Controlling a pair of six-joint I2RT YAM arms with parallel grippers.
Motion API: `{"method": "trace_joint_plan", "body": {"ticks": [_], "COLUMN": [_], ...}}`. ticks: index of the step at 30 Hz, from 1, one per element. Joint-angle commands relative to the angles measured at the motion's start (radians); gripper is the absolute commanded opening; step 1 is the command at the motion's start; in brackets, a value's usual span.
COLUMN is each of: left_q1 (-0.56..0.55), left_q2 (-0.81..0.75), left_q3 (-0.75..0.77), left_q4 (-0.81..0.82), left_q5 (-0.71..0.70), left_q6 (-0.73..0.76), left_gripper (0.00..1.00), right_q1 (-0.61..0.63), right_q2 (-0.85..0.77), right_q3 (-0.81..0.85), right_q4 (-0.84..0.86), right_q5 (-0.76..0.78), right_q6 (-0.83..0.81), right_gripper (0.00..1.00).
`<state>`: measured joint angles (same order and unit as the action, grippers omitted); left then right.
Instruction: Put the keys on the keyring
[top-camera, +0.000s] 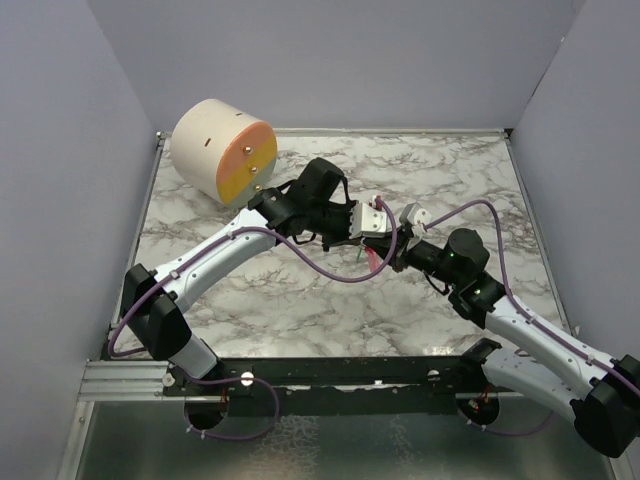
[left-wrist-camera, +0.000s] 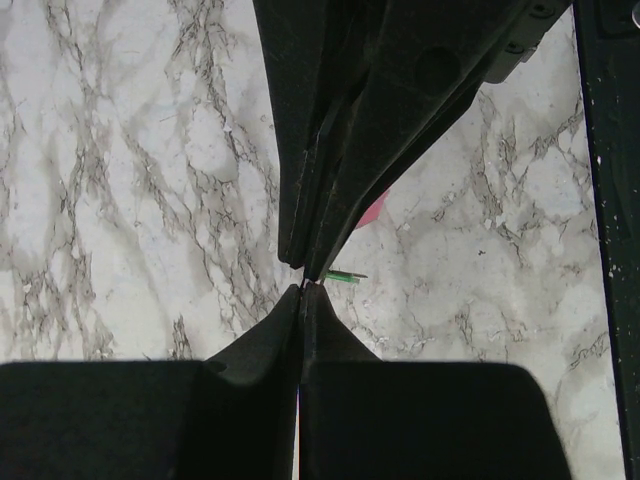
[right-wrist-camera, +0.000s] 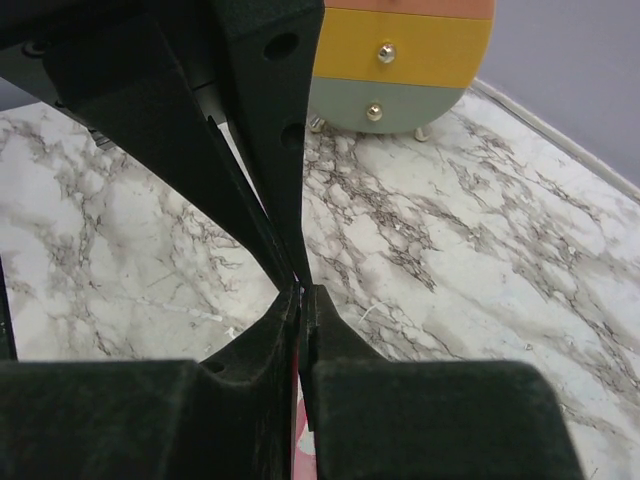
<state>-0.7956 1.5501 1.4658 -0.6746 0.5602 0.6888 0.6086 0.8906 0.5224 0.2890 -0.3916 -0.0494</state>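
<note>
Marble table (top-camera: 250, 300): carries a large cream drum (top-camera: 222, 150) with an orange-and-yellow face at the far left, well apart from the work.

Both arms meet above mid-table, tip to tip.

Left gripper (left-wrist-camera: 302, 292): its 2 fingers are pressed together with no gap.

Right gripper (right-wrist-camera: 303, 292): fingers likewise together, with a thin pink-red line showing along the slit between them.

What either pair actually clamps cannot be determined, as the contact point is hidden by the fingers.

Keyring (left-wrist-camera: 373, 210): only part of the pink strip shows, behind the right fingers. The metal ring is not discernible.

Key (left-wrist-camera: 342, 277): the green piece juts sideways just beside the meeting tips, above the table.
</note>
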Motion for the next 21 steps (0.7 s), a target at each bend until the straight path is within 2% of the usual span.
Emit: {"method": "trace_joint_plan", "body": {"ticks": [1,10,18,21], "left_q1": [-0.011,-0.011,-0.011,-0.011], "left_q2": [0.001,0.002,-0.001,-0.003], "left_q3": [0.045,0.054,0.058,0.062], "left_q4": [-0.019,-0.019,-0.019,-0.019], "left_q5": [0.028,0.024,0.015,0.011], "left_q6": [0.012,0.011,0.011,0.01], "left_gripper": [0.0,0.0,0.0,0.0], "right_q1": [-0.001,-0.001,-0.002,-0.001], "right_q2": [0.005,0.016,0.027,0.029], "right_q3": [0.04,0.04,0.041,0.04], "right_q4": [0.01,0.002,0.002,0.002], "right_q5": [-0.003,-0.003,0.009,0.017], "right_q6": [-0.001,0.002,0.009,0.012], "right_gripper": [0.03,0.1,0.11,0.06]}}
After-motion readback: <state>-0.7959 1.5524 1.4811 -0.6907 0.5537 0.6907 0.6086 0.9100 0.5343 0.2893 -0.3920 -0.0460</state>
